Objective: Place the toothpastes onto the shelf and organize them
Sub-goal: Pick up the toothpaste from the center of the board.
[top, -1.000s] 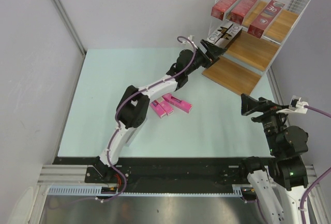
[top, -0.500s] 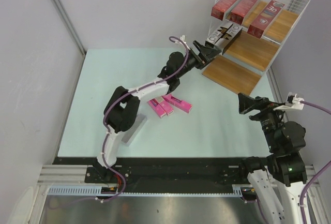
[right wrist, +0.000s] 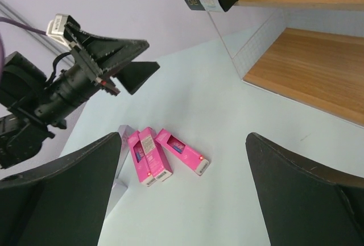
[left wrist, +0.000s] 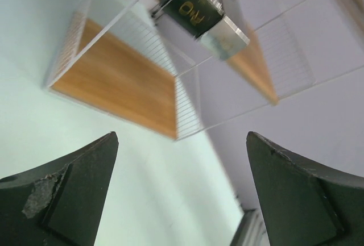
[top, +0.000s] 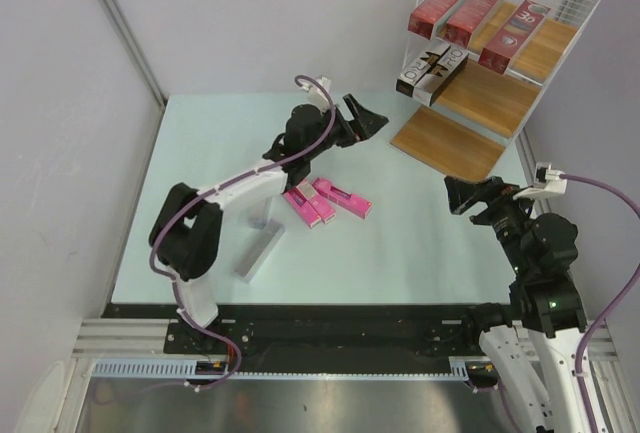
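grey carton (top: 258, 245) flat on table, left | three pink cartons (top: 327, 203) side by side mid-table; probably light, stiff, slick card, best pinched across the narrow sides at mid-length | left gripper (top: 362, 119) spread wide, empty | shelf (top: 447, 143) holds red cartons (top: 470, 8) on top, silver-black cartons (top: 432, 68) below | right gripper (top: 458, 196) wide, empty

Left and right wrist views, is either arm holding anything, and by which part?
Nothing is held. The left fingers stand open and empty near the shelf; the right fingers are open and empty too. The pink cartons lie on the table.
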